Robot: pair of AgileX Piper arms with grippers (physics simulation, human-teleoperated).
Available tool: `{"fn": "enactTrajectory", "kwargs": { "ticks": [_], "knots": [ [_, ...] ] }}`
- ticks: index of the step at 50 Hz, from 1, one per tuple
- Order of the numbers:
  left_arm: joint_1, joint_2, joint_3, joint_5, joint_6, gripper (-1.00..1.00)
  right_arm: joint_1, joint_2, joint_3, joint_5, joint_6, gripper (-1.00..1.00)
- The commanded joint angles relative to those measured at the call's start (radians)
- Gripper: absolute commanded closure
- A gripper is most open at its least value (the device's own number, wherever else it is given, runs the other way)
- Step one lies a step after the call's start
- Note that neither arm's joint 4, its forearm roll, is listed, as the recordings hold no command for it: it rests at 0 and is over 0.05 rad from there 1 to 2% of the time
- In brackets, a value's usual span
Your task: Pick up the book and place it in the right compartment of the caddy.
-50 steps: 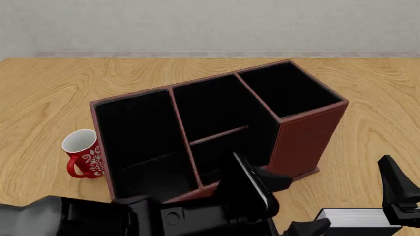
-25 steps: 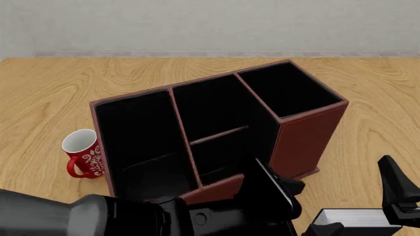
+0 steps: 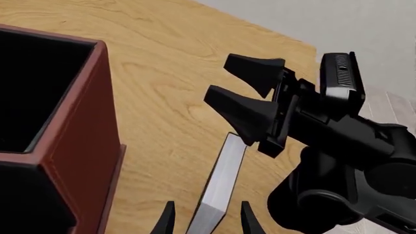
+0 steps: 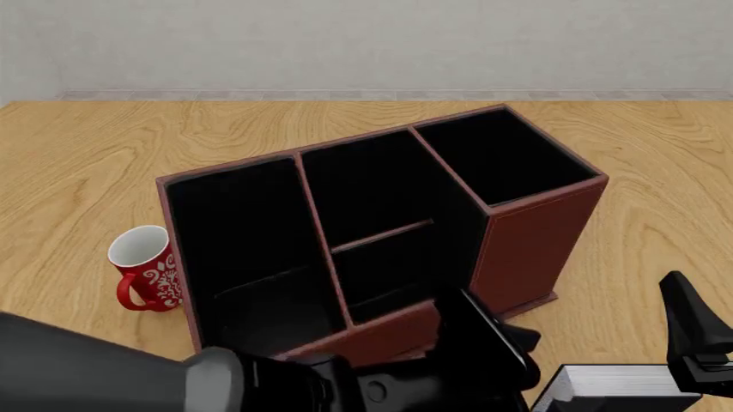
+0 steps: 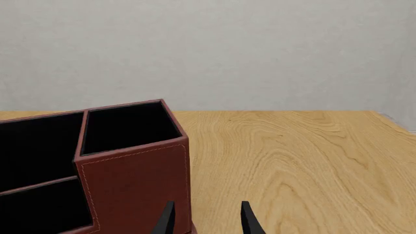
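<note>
Fixed front camera, raised behind the arms, looks forward and down over the whole reddish-brown leather-look caddy [image 4: 378, 223]; left wrist camera looks closely along its fingers toward the right arm; right wrist camera faces the back wall; all three share the caddy's tall end section [image 5: 130, 127].
</note>
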Motion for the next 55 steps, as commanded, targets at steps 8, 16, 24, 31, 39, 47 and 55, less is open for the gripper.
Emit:
{"fn": "enactTrajectory", "kwargs": {
  "ticks": [8,16,24,31,39,47,55],
  "knots": [
    [0.003,0.026,0.0,-0.028,-0.039,-1.0,0.0,0.0,0.0,0.0,0.0,-1.0],
    [-0.004,0.053,-0.005,-0.043,-0.056,-1.0,0.0,0.0,0.0,0.0,0.0,-1.0],
    [-0.011,0.088,-0.008,-0.065,-0.081,-1.0,0.0,0.0,0.0,0.0,0.0,-1.0],
    [-0.015,0.102,-0.008,-0.076,-0.098,-1.0,0.0,0.0,0.0,0.0,0.0,-1.0],
    [-0.011,0.134,-0.018,-0.088,-0.113,-1.0,0.0,0.0,0.0,0.0,0.0,-1.0],
    [-0.007,0.166,-0.029,-0.094,-0.123,-1.0,0.0,0.0,0.0,0.0,0.0,-1.0],
    [-0.005,0.192,-0.043,-0.098,-0.137,-1.0,0.0,0.0,0.0,0.0,0.0,-1.0]
  ]
}}
